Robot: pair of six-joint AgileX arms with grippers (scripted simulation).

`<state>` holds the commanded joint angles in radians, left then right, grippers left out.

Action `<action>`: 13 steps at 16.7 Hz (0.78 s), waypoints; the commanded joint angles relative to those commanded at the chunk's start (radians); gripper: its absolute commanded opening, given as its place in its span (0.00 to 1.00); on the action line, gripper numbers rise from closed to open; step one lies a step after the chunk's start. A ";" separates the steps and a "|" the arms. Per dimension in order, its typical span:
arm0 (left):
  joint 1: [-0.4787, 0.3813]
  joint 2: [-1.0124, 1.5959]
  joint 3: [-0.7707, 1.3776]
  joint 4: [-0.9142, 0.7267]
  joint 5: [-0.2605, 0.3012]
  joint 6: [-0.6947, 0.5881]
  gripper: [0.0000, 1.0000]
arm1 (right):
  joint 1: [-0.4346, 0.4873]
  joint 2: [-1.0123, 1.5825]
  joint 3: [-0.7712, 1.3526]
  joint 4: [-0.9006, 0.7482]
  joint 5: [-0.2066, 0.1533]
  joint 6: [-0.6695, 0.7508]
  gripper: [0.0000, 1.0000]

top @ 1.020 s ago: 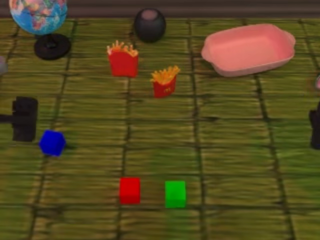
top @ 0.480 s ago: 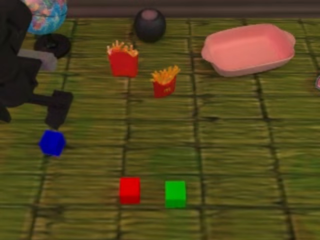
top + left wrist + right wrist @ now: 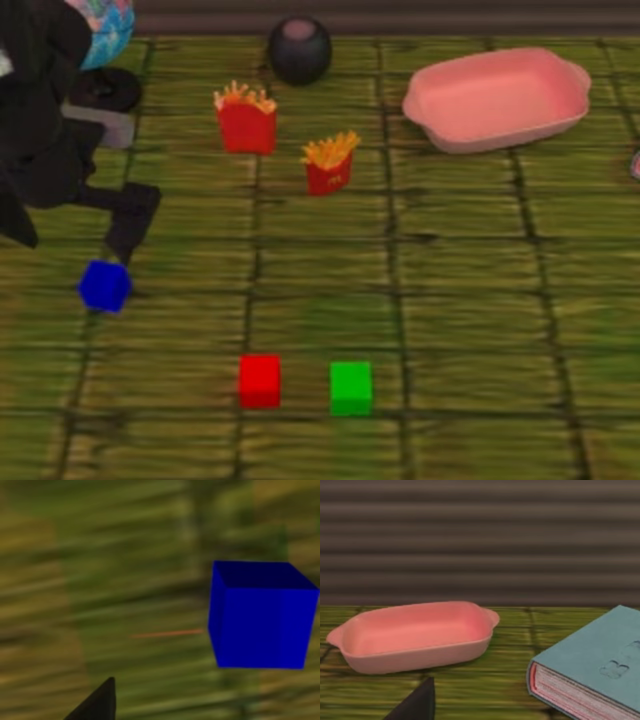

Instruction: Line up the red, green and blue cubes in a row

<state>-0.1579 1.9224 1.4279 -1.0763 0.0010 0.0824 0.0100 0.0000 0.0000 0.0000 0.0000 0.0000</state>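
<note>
My left gripper [image 3: 128, 222] hangs over the left side of the table, just above and a little to the right of the blue cube [image 3: 104, 286], not touching it. Whether it is released or clenched, I cannot tell from the top view; the left wrist view shows only one dark fingertip [image 3: 97, 702] at the frame edge, with the blue cube [image 3: 260, 617] resting alone on the green woven mat [image 3: 125, 580], nothing around it.

Red cube [image 3: 259, 380] and green cube [image 3: 350, 387] sit side by side near the front edge, a gap between them, roughly level with each other. Blue cube lies well apart from them, farther left and farther back, turned at an angle to the mat lines.

Behind: two red fries cartons [image 3: 246, 118] [image 3: 328, 165], a dark round object [image 3: 299, 49], a globe [image 3: 108, 22] partly hidden by my left arm, and a pink baking dish [image 3: 495, 98] at the right.

Right arm is out of the top view. Its wrist view shows the pink dish [image 3: 415, 635], a blue book [image 3: 592, 667], and one dark fingertip [image 3: 417, 702]; its grip state cannot be told.
</note>
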 joint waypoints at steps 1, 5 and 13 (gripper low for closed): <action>0.000 0.000 0.000 0.000 0.000 0.000 1.00 | 0.000 0.000 0.000 0.000 0.000 0.000 1.00; 0.002 0.017 -0.025 0.040 0.000 0.002 1.00 | 0.000 0.000 0.000 0.000 0.000 0.000 1.00; 0.002 0.118 -0.172 0.290 0.001 0.003 1.00 | 0.000 0.000 0.000 0.000 0.000 0.000 1.00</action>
<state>-0.1561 2.0404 1.2559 -0.7862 0.0017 0.0859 0.0100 0.0000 0.0000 0.0000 0.0000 0.0000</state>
